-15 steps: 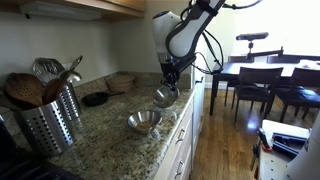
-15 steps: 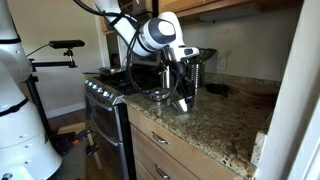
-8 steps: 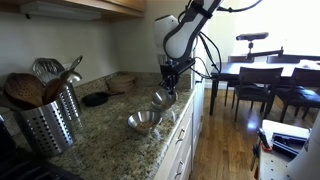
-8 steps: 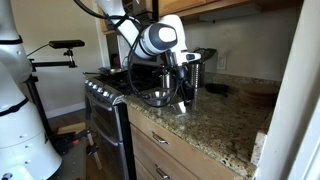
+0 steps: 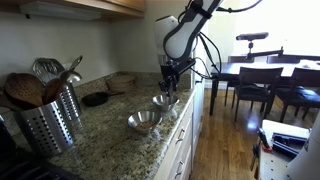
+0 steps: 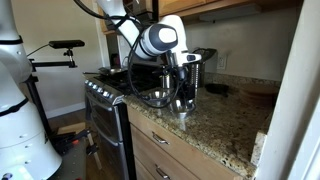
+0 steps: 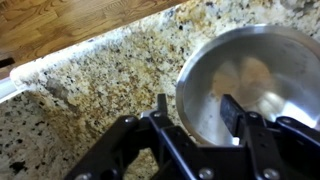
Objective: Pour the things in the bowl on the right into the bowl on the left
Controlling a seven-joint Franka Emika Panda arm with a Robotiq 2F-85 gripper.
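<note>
Far left of the left bowl, a metal utensil holder stuffed with spoons sits on the granite counter. A small black dish lies behind that bowl, toward the wall. Neither is in the way.

The left bowl itself sits open and upright near the counter's front edge. Just right of it and a bit further back is the right bowl, sitting on the counter under the gripper. In the wrist view the pincer is fairly wide open at the rim of this bowl, one of the fingers inside and one outside. The bowl looks roughly level. I can't tell whether the pale patches inside are contents or just reflections.

My read: the pour is done and the bowl has been let go. Next the open gripper needs a small lift clear of the rim, then a move back away from the bowl.

Watch the front edge: it runs just beside both bowls with wood floor below, so any spill on that side is gone. There's more free counter on the wall side of the left bowl. The dining table is well off to the right.
</note>
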